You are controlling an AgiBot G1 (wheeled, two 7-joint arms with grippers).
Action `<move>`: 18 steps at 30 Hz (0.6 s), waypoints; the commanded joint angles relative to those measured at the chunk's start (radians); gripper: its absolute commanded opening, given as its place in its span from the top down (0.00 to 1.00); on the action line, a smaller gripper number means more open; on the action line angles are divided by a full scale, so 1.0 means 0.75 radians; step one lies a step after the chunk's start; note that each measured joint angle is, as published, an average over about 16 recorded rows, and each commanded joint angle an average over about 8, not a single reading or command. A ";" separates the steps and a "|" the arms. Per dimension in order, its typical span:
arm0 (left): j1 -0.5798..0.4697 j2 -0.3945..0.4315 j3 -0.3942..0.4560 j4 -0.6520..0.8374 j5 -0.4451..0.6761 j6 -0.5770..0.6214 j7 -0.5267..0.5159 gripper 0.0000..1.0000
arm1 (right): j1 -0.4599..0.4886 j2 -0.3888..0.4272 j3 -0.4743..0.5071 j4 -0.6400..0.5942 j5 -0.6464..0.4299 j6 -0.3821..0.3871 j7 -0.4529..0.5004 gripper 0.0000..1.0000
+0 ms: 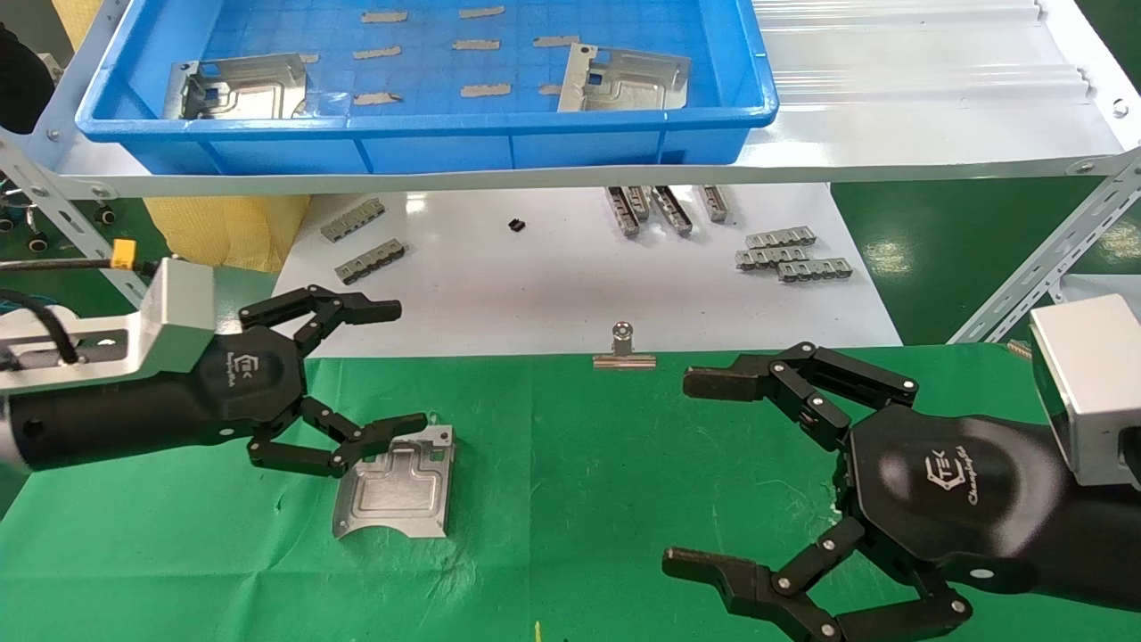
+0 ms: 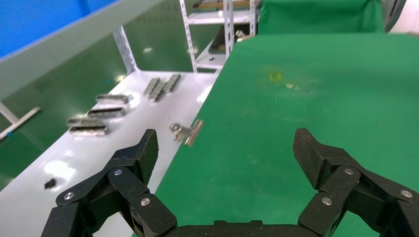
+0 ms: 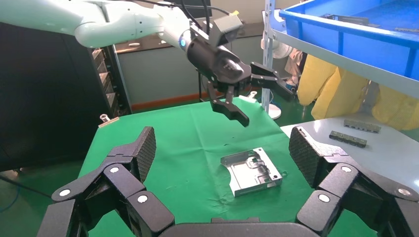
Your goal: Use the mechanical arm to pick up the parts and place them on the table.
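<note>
One silver part (image 1: pixel 397 486) lies flat on the green table (image 1: pixel 579 499), free of both grippers; it also shows in the right wrist view (image 3: pixel 252 170). My left gripper (image 1: pixel 401 366) is open and empty, hovering well above the part's far side; the right wrist view shows it (image 3: pixel 267 104) raised off the cloth. Its own wrist view shows the open gripper (image 2: pixel 227 148) over bare green cloth. My right gripper (image 1: pixel 686 473) is open and empty over the table's right side, facing the part (image 3: pixel 223 148). Two more parts (image 1: pixel 241 89) (image 1: pixel 624 80) lie in the blue bin (image 1: pixel 428 143).
The bin stands on a raised white shelf (image 1: pixel 891 98) at the back. Below it a white board (image 1: pixel 535 276) carries several grey toothed strips (image 1: pixel 789 254). A silver binder clip (image 1: pixel 624 349) holds the cloth's far edge. A yellow bag (image 1: pixel 214 227) sits back left.
</note>
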 commanded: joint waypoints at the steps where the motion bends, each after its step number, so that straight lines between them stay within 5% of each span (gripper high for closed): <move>1: 0.032 -0.018 -0.020 -0.059 -0.023 -0.004 -0.039 0.00 | 0.000 0.000 0.000 0.000 0.000 0.000 0.000 0.00; 18: 0.300 -0.167 -0.183 -0.557 -0.220 -0.034 -0.362 0.00 | 0.000 0.000 0.000 0.000 0.000 0.000 0.000 0.00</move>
